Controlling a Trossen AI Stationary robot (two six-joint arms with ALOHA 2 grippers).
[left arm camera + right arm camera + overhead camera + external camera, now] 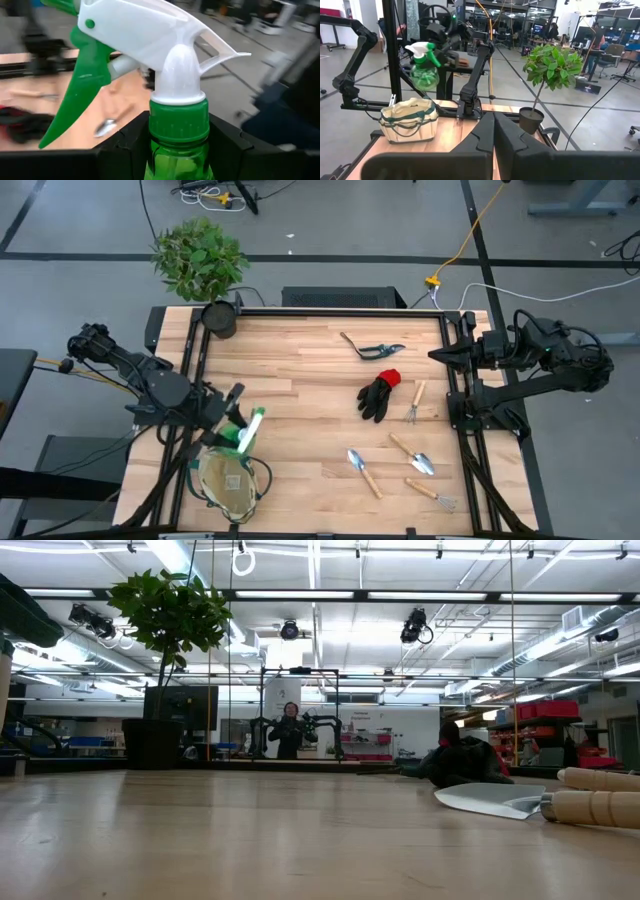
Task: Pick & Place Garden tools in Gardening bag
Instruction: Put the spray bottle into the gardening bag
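The left end effector (232,423) grips the green spray bottle (250,428) above the gardening bag (229,483); the right end effector (440,355), clenched empty, waits at the bench (300,370) edge.

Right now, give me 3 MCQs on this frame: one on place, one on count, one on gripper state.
1. Where is the green spray bottle with white nozzle?
A. Lying on the table
B. Held above the round beige canvas bag
C. Inside the bag

2. How many wooden-handled metal hand tools lie on the wooden table?
A. Two
B. Four
C. Six

3. What is the right gripper doing?
A. Shut, holding nothing
B. Clamped on the black glove
C. Wide open

Key: 1 B, the left gripper clamps the bottle's neck, and the right wrist view shows it in the air over the bag. 2 B, the high view shows four near the black glove with red cuff. 3 A, its fingers meet at the table's edge.
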